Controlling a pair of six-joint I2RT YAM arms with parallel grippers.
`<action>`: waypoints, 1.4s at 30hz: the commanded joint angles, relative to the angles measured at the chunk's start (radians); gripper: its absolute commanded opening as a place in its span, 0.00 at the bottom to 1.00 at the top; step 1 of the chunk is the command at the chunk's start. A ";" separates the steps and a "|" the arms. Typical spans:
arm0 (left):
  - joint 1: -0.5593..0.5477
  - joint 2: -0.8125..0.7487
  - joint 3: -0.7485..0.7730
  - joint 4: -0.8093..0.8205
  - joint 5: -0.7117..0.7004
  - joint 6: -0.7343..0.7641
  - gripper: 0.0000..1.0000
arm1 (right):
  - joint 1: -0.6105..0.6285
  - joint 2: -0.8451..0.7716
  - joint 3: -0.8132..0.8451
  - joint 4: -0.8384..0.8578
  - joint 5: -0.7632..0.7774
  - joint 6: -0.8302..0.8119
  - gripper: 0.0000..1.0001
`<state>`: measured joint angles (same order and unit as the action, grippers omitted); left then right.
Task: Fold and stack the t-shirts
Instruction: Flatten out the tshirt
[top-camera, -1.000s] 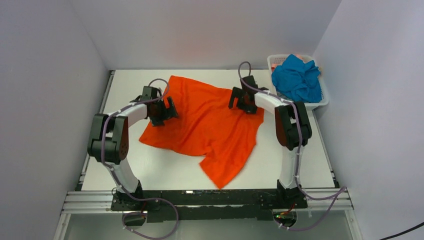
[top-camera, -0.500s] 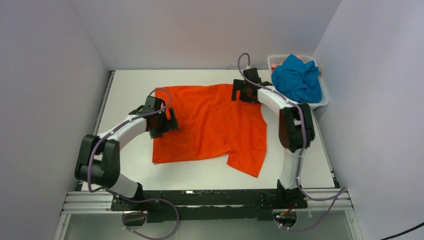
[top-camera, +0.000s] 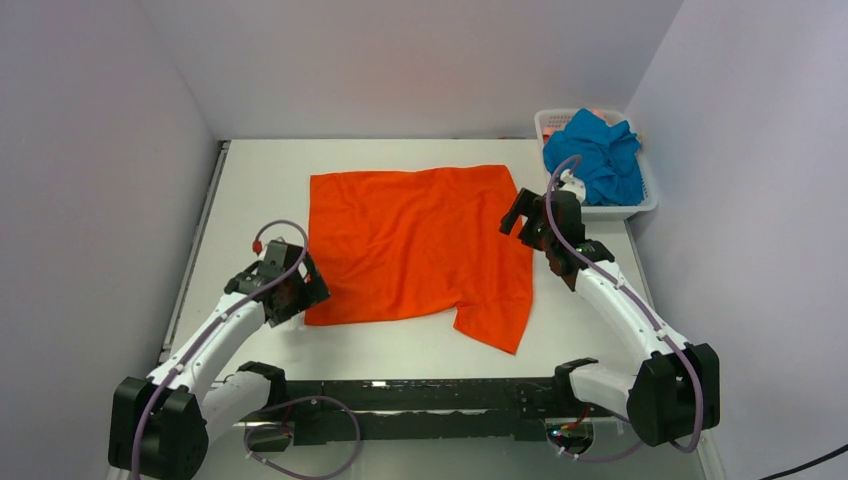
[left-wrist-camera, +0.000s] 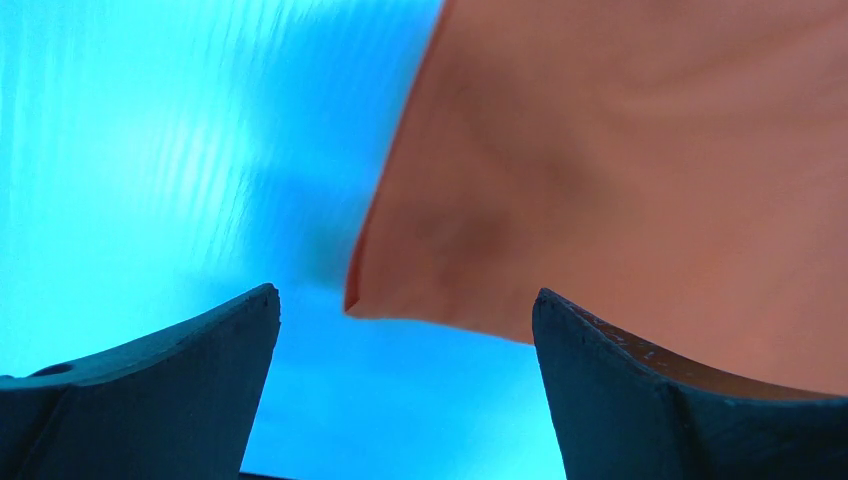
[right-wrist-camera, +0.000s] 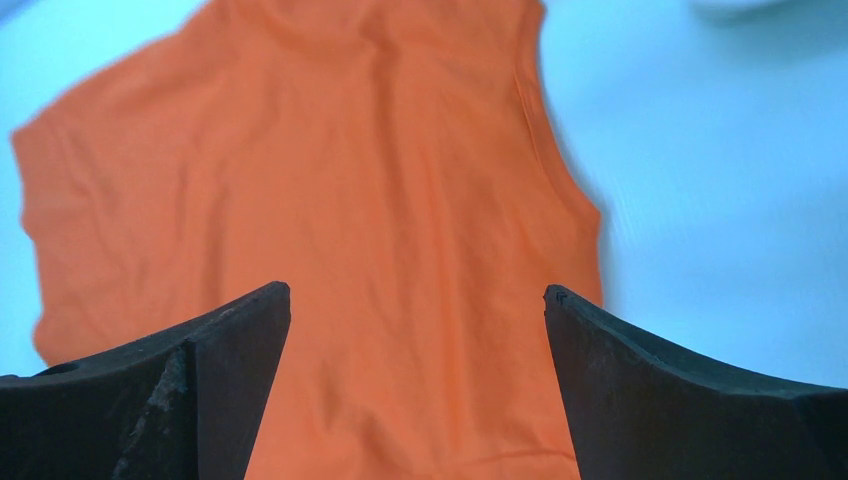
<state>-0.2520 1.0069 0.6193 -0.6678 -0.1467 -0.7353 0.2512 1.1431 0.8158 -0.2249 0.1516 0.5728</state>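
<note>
- The white mesh basket (top-camera: 646, 206) sits at the far right corner of the counter (top-camera: 255, 180), against the right wall.
- Inside it I see the teal shirt (top-camera: 596, 156), crumpled into a heap that rises above the rim. It is too bunched for me to tell which way it points.
- The orange shirt (top-camera: 415, 240) is outside the basket, spread flat in the middle of the counter, well apart from the teal one.
- Its far edge runs straight from left to right, and its left edge runs straight from far to near.
- The body looks about as wide as it is deep, so I see no clear long axis there.
- At the near right corner a flap that looks like a sleeve pokes toward the near edge, so the right side reaches further than the left.
- I cannot tell where the collar lies.
- The left jaws sit low, just beside the shirt's near left corner. In the left wrist view they are spread wide with nothing held, and the corner of the orange shirt (left-wrist-camera: 620, 170) lies ahead between them on bare counter.
- The right jaws are at the shirt's right edge, between the shirt and the basket. In the right wrist view they also gape empty, with the orange shirt (right-wrist-camera: 330, 200) spread out ahead.
- I cannot tell whether either pair touches the cloth.
</note>
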 joint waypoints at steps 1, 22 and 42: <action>0.000 -0.055 -0.076 -0.030 -0.010 -0.102 0.98 | 0.002 -0.021 -0.007 -0.076 -0.005 0.007 1.00; 0.003 0.134 -0.172 0.220 0.063 -0.130 0.21 | 0.001 -0.028 -0.037 -0.274 0.016 0.000 0.99; 0.004 -0.103 -0.138 0.102 0.020 -0.052 0.00 | 0.332 -0.059 -0.221 -0.613 -0.099 0.329 0.77</action>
<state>-0.2489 0.9382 0.4713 -0.5423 -0.1120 -0.8051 0.5789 1.1099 0.6662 -0.8513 0.1192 0.8021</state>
